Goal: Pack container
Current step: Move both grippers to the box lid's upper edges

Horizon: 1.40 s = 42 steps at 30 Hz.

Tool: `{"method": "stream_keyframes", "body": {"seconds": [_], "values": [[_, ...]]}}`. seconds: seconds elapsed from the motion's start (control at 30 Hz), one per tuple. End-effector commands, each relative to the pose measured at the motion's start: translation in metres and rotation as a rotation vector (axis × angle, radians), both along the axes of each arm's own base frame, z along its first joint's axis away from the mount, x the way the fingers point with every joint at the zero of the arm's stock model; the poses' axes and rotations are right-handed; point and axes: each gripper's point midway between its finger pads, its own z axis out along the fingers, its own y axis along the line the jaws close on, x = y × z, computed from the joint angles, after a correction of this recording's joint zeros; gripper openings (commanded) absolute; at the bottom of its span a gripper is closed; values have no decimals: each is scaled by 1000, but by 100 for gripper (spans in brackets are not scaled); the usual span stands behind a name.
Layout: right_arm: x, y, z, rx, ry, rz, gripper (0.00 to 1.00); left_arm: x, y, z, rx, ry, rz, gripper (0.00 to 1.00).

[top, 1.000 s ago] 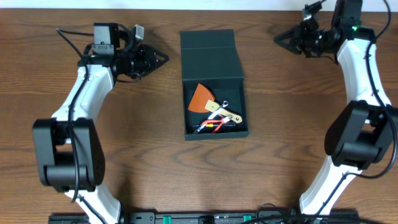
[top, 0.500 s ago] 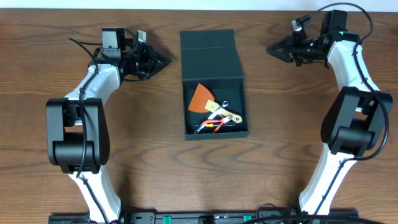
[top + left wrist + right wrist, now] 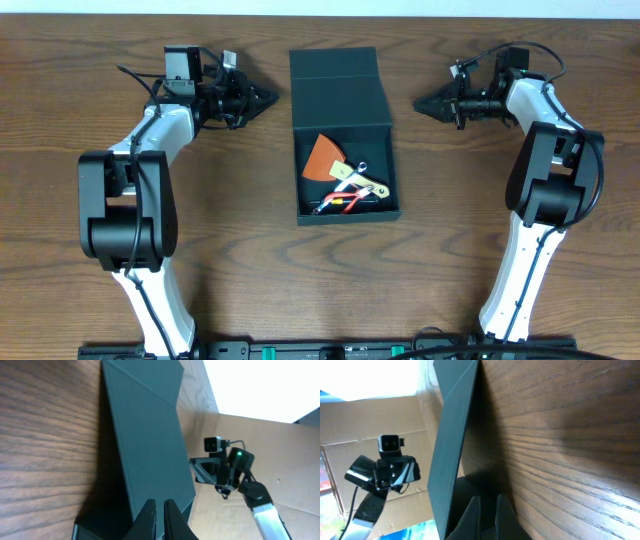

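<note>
My left gripper (image 3: pixel 262 97) and right gripper (image 3: pixel 420 102), both closed and empty, point at the open lid flap (image 3: pixel 334 85) of the container (image 3: pixel 372 145), which lies mid-tabletop (image 3: pixel 230 230), its long axis running top to bottom of the frame; the left is slightly nearer.

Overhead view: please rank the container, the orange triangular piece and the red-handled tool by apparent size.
Largest: container.
Then: orange triangular piece.
Smallest: red-handled tool, as far as it shows.
</note>
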Motion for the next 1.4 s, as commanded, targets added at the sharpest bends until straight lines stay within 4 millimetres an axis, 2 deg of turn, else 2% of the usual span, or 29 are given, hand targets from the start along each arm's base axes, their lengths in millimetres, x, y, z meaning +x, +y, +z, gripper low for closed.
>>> {"method": "stream_keyframes", "body": {"seconds": [0.0,0.17,0.37,0.5,0.67,0.93,1.23,1.37], "values": [[0,1,3,37,-6,3,1,-1,-1,-12,-71,62,-15,6],[1,2,6,47,-39,14,1,1,-3,-27,-110,82,-27,6],[8,11,21,110,-138,48,1,0,-9,-33,-165,62,-73,6],[10,17,23,111,-162,63,1,1,-11,-38,-205,73,-86,6],[10,24,18,114,-147,71,1,1,-11,-47,-210,87,-83,6],[8,27,2,119,-111,73,1,2,-7,-47,-211,89,-75,5],[11,29,0,108,-130,78,1,1,-7,-47,-225,126,-66,6],[10,33,-6,93,-77,62,1,-1,-9,-46,-238,145,-69,6]]}}
